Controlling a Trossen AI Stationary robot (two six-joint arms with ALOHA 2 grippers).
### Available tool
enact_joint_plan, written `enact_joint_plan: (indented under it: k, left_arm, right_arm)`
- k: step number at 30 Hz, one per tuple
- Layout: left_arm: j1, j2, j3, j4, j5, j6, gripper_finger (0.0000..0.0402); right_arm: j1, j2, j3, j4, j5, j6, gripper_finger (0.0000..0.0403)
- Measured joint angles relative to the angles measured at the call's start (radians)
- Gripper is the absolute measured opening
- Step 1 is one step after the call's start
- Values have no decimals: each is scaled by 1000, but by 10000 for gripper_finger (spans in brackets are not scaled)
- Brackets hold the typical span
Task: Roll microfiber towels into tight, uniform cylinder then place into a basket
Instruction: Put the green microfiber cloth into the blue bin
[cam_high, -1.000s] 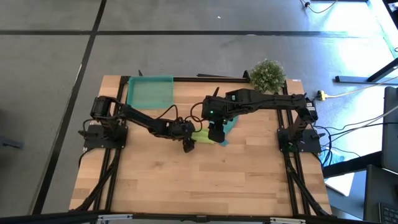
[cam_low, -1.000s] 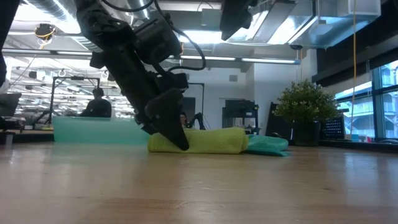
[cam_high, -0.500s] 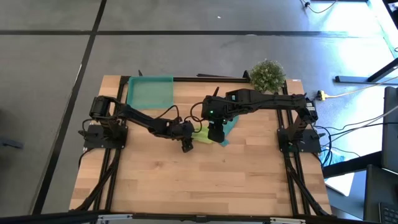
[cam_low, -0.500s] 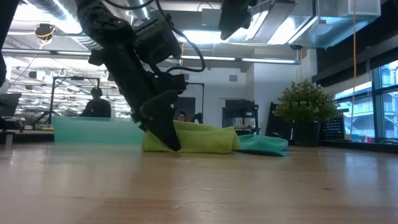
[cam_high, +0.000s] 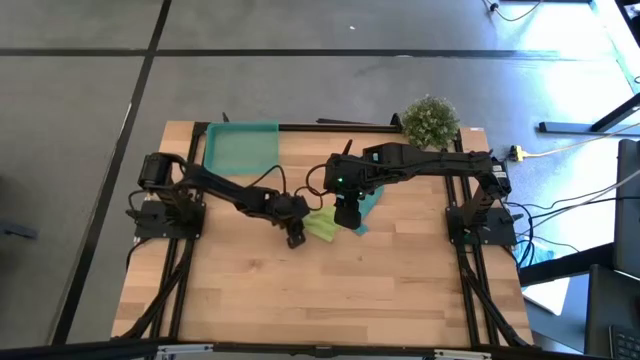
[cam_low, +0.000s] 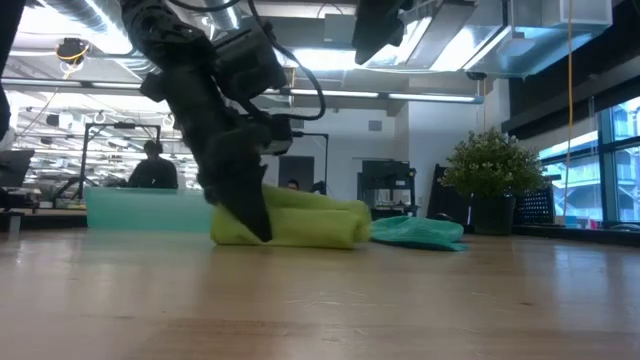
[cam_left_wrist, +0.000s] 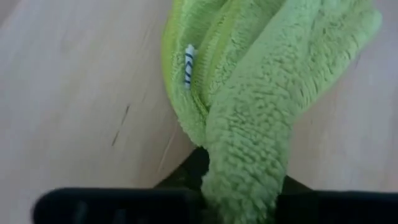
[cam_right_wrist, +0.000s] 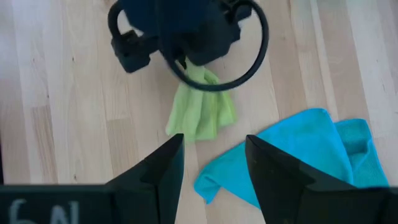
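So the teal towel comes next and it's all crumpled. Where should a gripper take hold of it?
Probably at the loose corner flap of the teal towel that points toward the green roll, coming straight down from above. The towel lies flat on the table, so only a raised fold gives fingers something to pinch. The right gripper hangs open above it.

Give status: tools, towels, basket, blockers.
Left tool shut on lime-green towel, rolled, on table. Right tool open, hovering above it. Teal towel crumpled, unrolled. Basket at far-left corner; nothing in the way.

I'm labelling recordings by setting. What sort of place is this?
Probably a robotics lab or workshop: exposed ceiling ducts, workbenches with equipment behind the wooden table, and a person seated at a far bench.
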Motion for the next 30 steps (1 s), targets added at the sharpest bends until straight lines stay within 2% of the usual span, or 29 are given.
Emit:
enact_joint_plan:
  k: [2,7,15,21,25,30]
  left_arm:
    - [20,-23,-3,-34,40,-26,20]
    - [74,-88,-2,-131,87,-89,20]
    - [151,-237,-2,-266,80,-101,20]
    - [252,-406,-1,-390,77,-93,20]
    - [343,-521,0,-482,71,-45,20]
    - [480,-611,1,-600,11,76,20]
  right_arm:
    - [0,0,0,-1,0,0,172]
    - [0,0,0,-4,-1,0,172]
    - [0,0,0,1,-1,-3,172]
    - [0,0,0,2,-2,-4,172]
    - [0,0,0,7,-2,-4,172]
    - [0,0,0,15,-2,-7,172]
